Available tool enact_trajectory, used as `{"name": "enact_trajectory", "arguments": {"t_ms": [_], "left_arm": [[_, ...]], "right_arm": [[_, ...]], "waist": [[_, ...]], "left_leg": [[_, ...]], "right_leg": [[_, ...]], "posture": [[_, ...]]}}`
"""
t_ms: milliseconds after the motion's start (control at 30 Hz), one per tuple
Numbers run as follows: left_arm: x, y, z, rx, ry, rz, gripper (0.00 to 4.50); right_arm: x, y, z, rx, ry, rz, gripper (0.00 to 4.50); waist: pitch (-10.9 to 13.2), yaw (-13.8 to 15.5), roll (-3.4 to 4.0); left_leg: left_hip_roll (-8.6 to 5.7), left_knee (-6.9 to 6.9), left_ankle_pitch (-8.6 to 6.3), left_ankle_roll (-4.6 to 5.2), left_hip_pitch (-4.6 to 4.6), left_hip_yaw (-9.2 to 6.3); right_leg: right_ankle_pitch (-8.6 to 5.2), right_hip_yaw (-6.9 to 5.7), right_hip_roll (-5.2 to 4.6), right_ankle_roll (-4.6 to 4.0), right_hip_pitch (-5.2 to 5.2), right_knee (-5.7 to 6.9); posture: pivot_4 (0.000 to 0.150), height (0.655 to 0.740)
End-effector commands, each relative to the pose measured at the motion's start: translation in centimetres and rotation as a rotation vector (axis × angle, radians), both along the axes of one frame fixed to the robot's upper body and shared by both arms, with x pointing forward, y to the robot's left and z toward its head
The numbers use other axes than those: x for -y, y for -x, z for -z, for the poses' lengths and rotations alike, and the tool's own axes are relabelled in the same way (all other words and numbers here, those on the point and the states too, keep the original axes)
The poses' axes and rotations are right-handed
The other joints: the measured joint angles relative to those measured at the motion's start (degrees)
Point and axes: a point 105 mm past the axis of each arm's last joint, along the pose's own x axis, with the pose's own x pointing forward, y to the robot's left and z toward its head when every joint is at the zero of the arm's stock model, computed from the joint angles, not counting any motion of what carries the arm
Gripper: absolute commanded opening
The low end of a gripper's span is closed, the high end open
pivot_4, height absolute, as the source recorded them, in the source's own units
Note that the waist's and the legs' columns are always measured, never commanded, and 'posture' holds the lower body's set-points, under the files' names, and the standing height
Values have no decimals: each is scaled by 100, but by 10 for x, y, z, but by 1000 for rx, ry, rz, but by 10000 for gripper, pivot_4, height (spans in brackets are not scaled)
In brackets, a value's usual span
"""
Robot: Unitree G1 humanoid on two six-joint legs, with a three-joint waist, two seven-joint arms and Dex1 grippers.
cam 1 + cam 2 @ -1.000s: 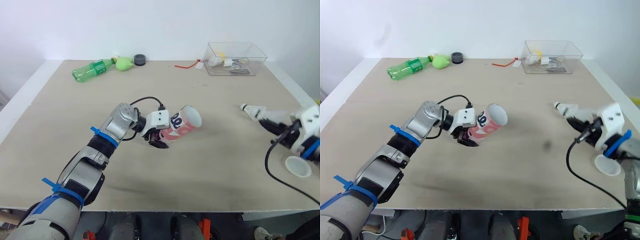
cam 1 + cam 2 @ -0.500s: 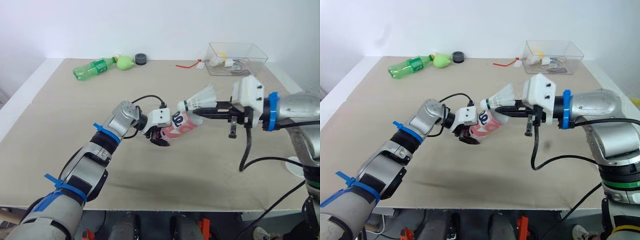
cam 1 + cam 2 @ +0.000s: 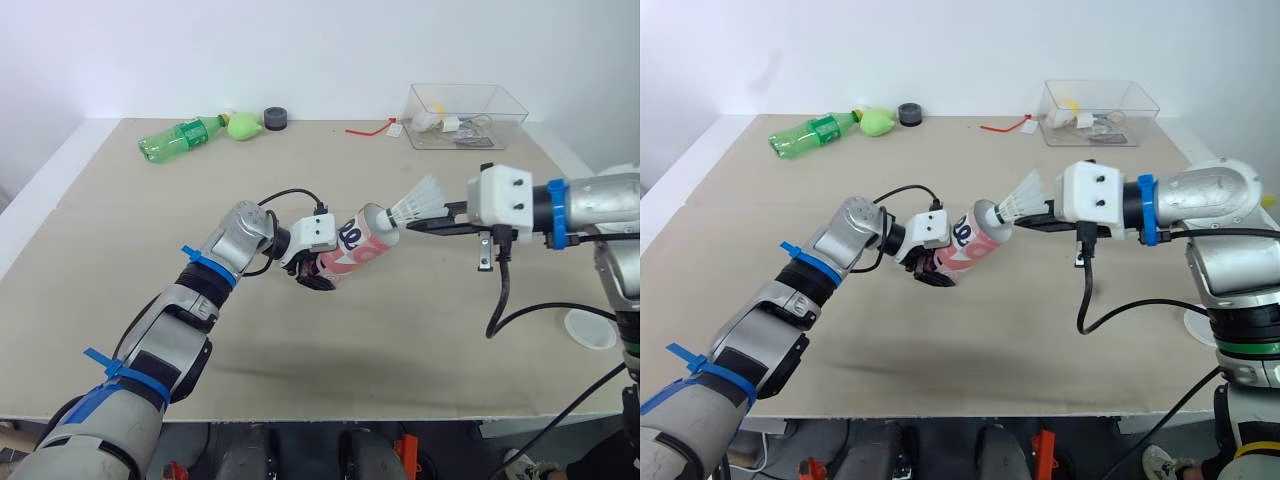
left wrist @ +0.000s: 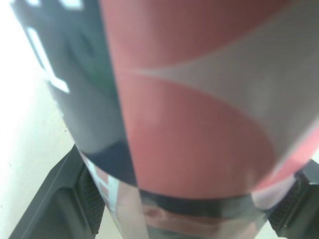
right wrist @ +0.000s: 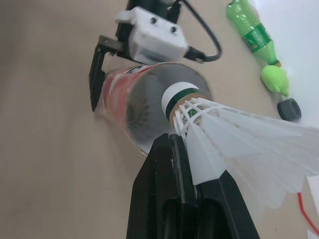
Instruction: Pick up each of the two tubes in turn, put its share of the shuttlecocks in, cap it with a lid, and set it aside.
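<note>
A red, white and dark tube (image 3: 355,240) lies tilted just above the table, its open mouth facing right. My left gripper (image 3: 316,270) is shut on its lower end; in the left wrist view the tube (image 4: 189,99) sits between both fingers (image 4: 55,204). My right gripper (image 3: 422,226) is shut on a white feather shuttlecock (image 3: 417,202) and holds it tilted, cork end down. Its cork tip, banded in green, sits at the tube's mouth (image 5: 149,107). A white lid (image 3: 590,328) lies on the table at the far right.
A green plastic bottle (image 3: 180,137), a green lump (image 3: 245,125) and a dark round cap (image 3: 274,119) lie along the table's far edge. A clear plastic box (image 3: 465,115) with small items stands at the back right, a red tie (image 3: 370,128) beside it.
My right arm swung in from the right side near the lid, carrying the shuttlecock to the tube. The cork now lines up with the tube's mouth. The left arm stayed almost still.
</note>
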Motion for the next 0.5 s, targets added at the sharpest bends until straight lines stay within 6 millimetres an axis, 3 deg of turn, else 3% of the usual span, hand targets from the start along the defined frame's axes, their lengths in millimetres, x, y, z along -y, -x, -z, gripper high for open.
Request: {"name": "enact_trajectory", "arguments": {"t_ms": [33, 300, 400, 500], "left_arm": [[1, 0, -4, 10, 11, -2, 36535], [5, 1, -8, 17, 18, 6, 36535], [4, 1, -6, 15, 15, 5, 36535], [3, 2, -5, 13, 13, 2, 36535]], "right_arm": [[-5, -2, 0, 40, 41, -40, 620], [-14, -19, 2, 89, 84, -97, 620], [-19, -17, -1, 62, 63, -123, 10270], [-22, -13, -6, 55, 46, -148, 24577]], "waist": [[1, -1, 0], [3, 2, 0], [3, 1, 0], [3, 1, 0]], "left_leg": [[-1, 0, 0, 0, 0, 1], [-1, -1, 0, 0, 0, 5], [-2, -1, -2, -2, -1, 6], [-3, -1, -3, -4, -2, 6]], "right_leg": [[0, 1, 0, 0, 0, 0], [4, 4, 0, -1, -4, 1], [9, 5, 0, -9, -3, 1], [9, 6, -1, -10, -3, 1]], "posture": [[1500, 7400], [1500, 7400], [1500, 7400], [1500, 7400]]}}
